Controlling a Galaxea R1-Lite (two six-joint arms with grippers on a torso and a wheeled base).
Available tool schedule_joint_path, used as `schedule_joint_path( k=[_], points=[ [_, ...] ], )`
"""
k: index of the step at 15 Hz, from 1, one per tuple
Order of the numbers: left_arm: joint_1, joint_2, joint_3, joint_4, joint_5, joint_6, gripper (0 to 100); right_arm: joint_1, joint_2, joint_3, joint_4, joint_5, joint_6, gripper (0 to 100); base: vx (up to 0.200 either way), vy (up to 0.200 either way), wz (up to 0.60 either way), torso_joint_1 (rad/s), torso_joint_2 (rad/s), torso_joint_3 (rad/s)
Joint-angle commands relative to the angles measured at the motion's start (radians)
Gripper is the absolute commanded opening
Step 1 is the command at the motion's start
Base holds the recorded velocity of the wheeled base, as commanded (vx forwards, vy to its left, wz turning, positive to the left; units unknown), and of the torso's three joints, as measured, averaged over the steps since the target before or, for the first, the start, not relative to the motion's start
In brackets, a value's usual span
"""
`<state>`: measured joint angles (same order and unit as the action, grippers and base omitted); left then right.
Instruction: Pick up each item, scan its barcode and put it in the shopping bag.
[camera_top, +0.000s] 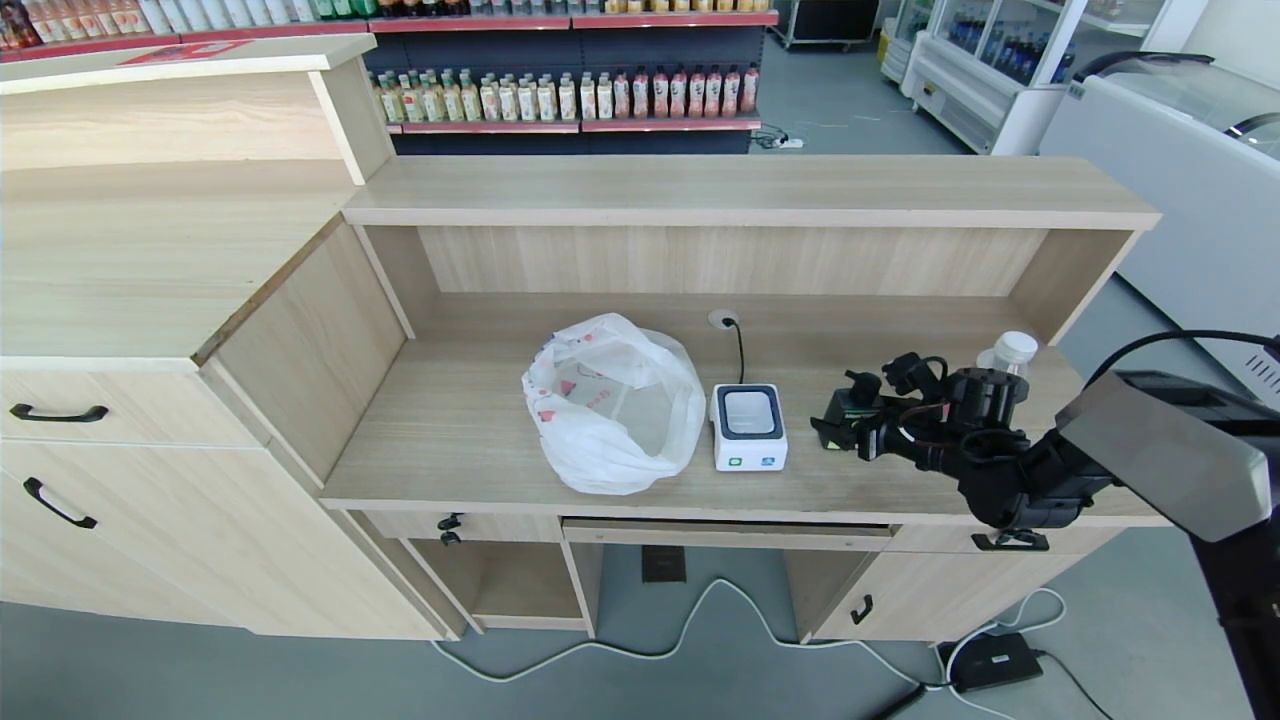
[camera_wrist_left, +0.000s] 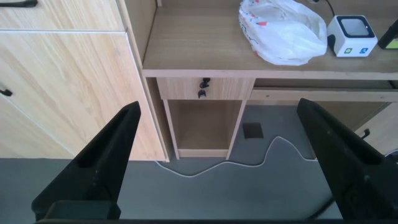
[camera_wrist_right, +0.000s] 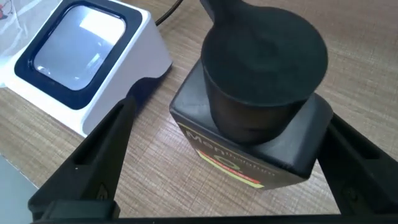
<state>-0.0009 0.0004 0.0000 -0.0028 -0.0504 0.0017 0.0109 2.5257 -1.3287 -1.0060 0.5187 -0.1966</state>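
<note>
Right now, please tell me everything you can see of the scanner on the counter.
The scanner is a small white plastic-looking box with a dark-framed glass window on its top and green and blue marks on its front. It stands on the wooden counter, close beside the shopping bag. A black cable runs from its back.

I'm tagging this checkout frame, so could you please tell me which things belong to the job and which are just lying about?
Job: shopping bag, scanner, black-capped dark container, white-capped bottle.
Lying about: white floor cable, black box on the floor, drinks on the shelves behind.
</note>
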Motion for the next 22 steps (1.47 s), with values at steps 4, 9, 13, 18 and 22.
schedule_joint_path(
  k=[4, 9, 13, 18, 22],
  points=[
    [-0.001, 0.000, 0.000, 0.000, 0.000, 0.000, 100, 0.000, 0.015, -0.010, -0.002, 0.023, -0.001, 0, 0.000, 0.000, 0.00, 0.000, 0.00, 0.000],
    [-0.001, 0.000, 0.000, 0.000, 0.000, 0.000, 100, -0.005, -0.010, 0.034, -0.014, 0.020, -0.010, 0, 0.000, 0.000, 0.00, 0.000, 0.00, 0.000],
    [-0.001, 0.000, 0.000, 0.000, 0.000, 0.000, 100, 0.000, -0.097, 0.103, -0.088, 0.020, -0.076, 0, 0.000, 0.000, 0.00, 0.000, 0.00, 0.000],
    [0.001, 0.000, -0.002, 0.000, 0.000, 0.000, 100, 0.060, -0.562, 0.232, -0.132, 0.067, -0.233, 0, 0.000, 0.000, 0.00, 0.000, 0.00, 0.000],
    [-0.001, 0.000, 0.000, 0.000, 0.000, 0.000, 100, 0.155, -0.909, 0.622, -0.114, 0.066, -0.379, 0, 0.000, 0.000, 0.00, 0.000, 0.00, 0.000]
  ],
)
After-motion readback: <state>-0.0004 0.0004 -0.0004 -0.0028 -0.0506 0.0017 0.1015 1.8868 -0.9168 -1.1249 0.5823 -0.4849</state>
